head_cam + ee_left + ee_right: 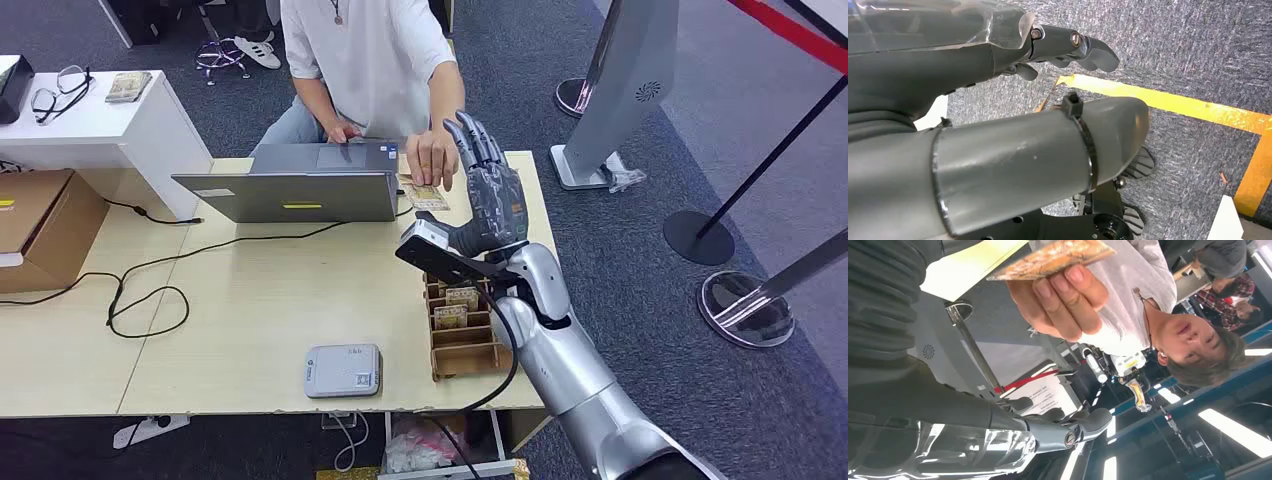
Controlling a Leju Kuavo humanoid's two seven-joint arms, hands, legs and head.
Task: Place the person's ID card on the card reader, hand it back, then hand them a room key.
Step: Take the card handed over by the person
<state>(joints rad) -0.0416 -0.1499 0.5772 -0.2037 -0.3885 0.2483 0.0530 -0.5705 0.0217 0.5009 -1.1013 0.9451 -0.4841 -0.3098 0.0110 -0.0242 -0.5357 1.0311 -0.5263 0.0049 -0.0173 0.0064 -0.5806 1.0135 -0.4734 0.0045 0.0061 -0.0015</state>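
While the left hand point(1068, 47) hung over grey carpet marked with a yellow floor line point(1168, 102), its dark fingers open and nearly straight and holding nothing, the things on the pale wooden counter point(250, 320) lay as follows. A black cable point(150, 290) looped across the counter's left half. An open grey laptop point(300, 185) stood at the far edge, near the middle. A small grey rectangular card reader point(343, 370) sat at the near edge, well apart from the laptop. A brown wooden slotted card holder point(462, 330) stood toward the near right corner with cards in its slots. Beyond it, by the far right corner, the person's hand point(432, 158) held the patterned tan ID card point(427, 196) by its far end, just beside the laptop. The right hand point(492, 195) was raised at the counter's right edge, just beside the card, with its dark fingers straight and apart and holding nothing. In the right wrist view the person's fingers point(1063, 295) pinched the card point(1053, 257) and the robot's fingers point(1063, 425) stood clear of it.
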